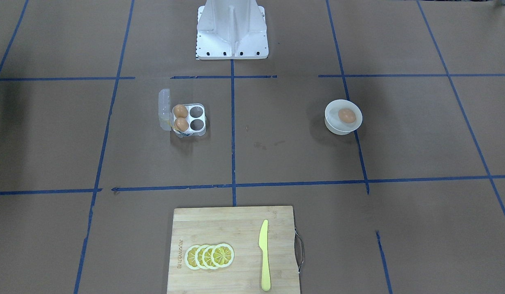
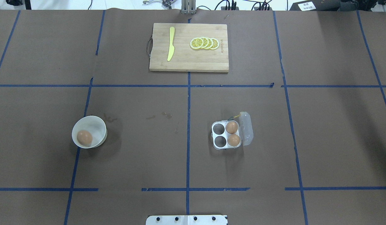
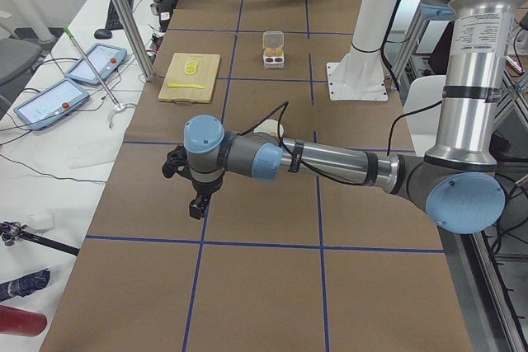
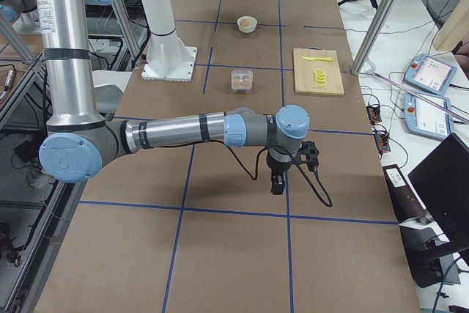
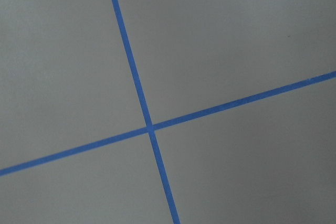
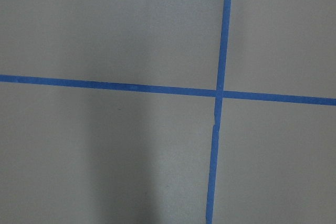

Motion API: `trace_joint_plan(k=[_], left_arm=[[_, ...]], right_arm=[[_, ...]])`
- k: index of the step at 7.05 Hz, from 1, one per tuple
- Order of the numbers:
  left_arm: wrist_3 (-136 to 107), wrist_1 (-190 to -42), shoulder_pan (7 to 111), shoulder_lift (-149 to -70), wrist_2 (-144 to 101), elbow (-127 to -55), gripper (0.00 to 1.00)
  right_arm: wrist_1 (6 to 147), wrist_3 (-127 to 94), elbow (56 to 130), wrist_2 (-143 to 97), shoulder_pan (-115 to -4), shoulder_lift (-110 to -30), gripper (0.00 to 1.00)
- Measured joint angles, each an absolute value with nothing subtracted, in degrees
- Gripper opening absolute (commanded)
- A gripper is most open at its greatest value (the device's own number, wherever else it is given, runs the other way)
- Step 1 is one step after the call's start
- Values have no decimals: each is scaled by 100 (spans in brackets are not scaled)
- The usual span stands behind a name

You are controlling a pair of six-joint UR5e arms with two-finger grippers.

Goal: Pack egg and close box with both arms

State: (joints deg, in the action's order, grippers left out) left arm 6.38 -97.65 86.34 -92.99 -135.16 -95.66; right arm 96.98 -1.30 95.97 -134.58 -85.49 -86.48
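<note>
Left gripper (image 3: 195, 208), right gripper (image 4: 276, 183): we cannot tell jaw state. Egg (image 2: 84, 137) in bowl (image 2: 95, 126) on left half; we judge left arm (image 3: 330, 161) nearer; box (image 2: 225, 135) on right.

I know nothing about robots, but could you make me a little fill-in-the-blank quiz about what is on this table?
1. The loose egg lies in the white ____.
2. The box already holds ____ other eggs.
3. Its lid is ____.
4. On the cutting board, beside the lemon slices, lies a yellow ____.

Missing words: bowl; two; open; knife.
</note>
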Motion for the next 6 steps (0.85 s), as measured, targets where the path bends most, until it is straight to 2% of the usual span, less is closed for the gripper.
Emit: trace_joint_plan(k=[3,6], left_arm=[[-1179,-10046,7463,-9350,-13517,-10113,100],[-3075,-10076,6341,-9757,-13466,-10421,100]], right_arm=[[9695,-120,9624,-13675,-8526,-8678,100],[9694,-123,9623,-13757,-8505,-8680,100]])
